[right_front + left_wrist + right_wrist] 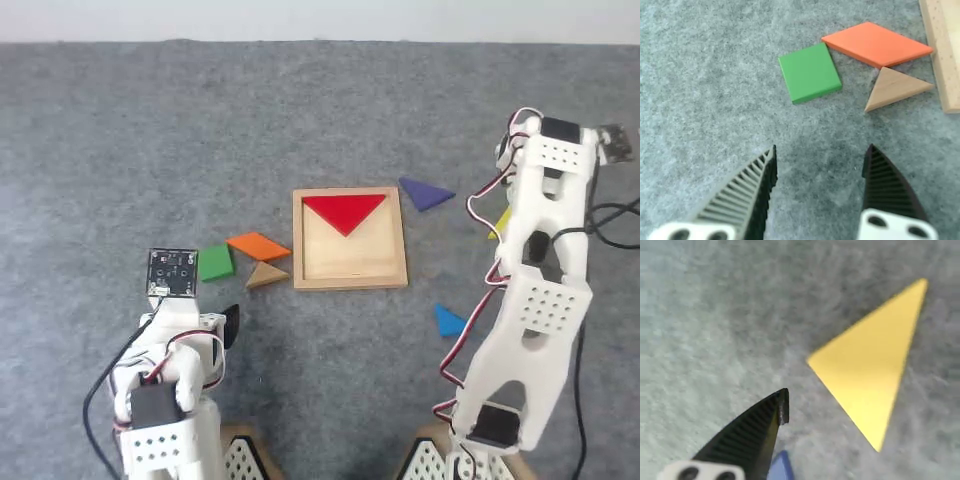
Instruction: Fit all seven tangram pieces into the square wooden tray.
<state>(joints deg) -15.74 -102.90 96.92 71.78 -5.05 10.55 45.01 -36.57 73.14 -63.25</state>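
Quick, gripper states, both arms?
Left gripper: open, empty, near the green square.
Right gripper: open, empty; beside the yellow triangle.

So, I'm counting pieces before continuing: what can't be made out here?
Yellow triangle: high view, mostly hidden behind the right arm.
Tray: left wrist view, cut off by the edge.
Blue patch: right wrist view, cut off by the edge, unidentifiable.

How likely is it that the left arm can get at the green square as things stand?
Probably yes. The left gripper hangs open just short of the green square, with bare grey mat between them. The orange parallelogram lies at one corner of the square, yet its other edges look free.
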